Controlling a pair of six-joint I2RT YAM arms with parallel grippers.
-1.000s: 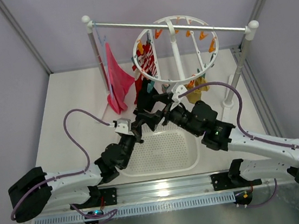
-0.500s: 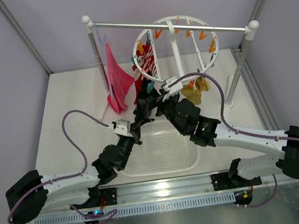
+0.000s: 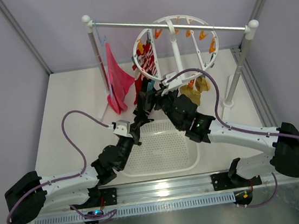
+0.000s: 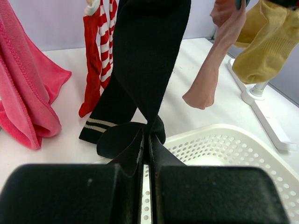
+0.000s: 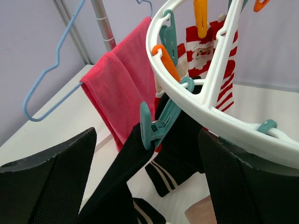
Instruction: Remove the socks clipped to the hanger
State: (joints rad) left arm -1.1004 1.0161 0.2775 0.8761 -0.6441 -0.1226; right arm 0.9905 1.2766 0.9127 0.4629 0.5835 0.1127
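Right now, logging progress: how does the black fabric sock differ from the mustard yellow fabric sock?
The black sock is pinched by the left gripper; the mustard yellow sock hangs untouched. The black sock runs long and straight; the yellow one is shorter, bunched. Both hang from the white ring hanger.

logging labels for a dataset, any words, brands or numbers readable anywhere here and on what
None: no word, brand or number can be read in any view.
The red-and-white striped fabric sock bears only a Santa-like picture, no letters.
The white round plastic ring hanger and teal plastic clip show no marking.
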